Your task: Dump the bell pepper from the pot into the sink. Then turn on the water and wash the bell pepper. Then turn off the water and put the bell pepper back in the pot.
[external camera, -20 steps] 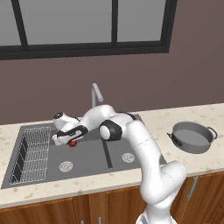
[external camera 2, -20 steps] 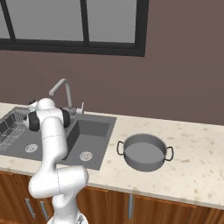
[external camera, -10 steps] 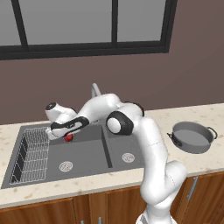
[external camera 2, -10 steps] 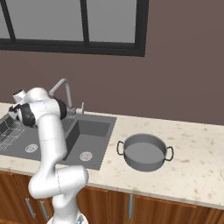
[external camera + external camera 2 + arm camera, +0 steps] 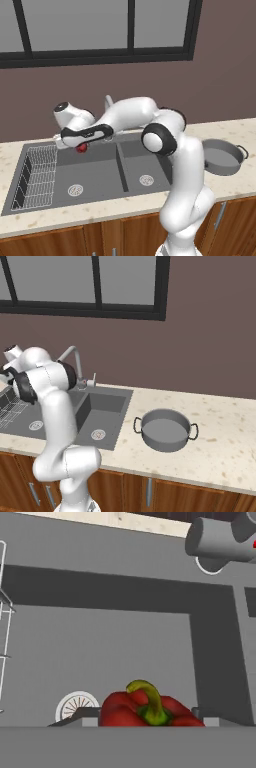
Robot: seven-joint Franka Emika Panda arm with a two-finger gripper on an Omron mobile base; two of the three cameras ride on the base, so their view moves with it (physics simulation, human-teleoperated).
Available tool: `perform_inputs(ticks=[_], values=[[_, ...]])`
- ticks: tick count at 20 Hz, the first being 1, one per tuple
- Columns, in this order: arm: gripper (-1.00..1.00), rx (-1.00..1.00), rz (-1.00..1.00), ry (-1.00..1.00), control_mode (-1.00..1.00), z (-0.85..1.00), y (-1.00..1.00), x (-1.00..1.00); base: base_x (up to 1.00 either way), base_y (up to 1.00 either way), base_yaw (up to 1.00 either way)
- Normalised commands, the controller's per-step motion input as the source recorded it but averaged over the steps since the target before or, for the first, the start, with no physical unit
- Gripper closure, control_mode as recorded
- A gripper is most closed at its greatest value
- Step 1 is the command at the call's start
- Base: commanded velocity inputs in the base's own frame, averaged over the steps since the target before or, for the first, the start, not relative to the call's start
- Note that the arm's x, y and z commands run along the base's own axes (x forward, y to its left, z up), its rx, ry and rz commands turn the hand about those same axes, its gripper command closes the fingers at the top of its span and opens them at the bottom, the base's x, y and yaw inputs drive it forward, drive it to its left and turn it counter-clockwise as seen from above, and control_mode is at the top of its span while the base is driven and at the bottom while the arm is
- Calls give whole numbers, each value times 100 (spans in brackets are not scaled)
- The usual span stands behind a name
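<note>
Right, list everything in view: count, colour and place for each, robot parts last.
bell pepper: one, red with a green stem, between the gripper's fingertips above the left basin.
pot: one, grey with dark loop handles, on the counter right of the sink, nothing inside.
sink: one, dark grey, two basins with round silver drains, set in the counter.
wire rack: one, pale wire, at the left end of the sink.
faucet: one, grey gooseneck, behind the sink.
counter: one, beige speckled, over wooden cabinets.
window: one, dark frame, above the sink.
gripper: one, white with dark fingers, holding the pepper.
</note>
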Motion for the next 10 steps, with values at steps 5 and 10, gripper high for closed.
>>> perform_inputs(ticks=[5, 10], values=[[100, 0, -4, 0, -100, 84, -47, -18, 0, 0, 0], [100, 0, -3, 2, -100, 44, -60, -54, 0, 0, 0]])
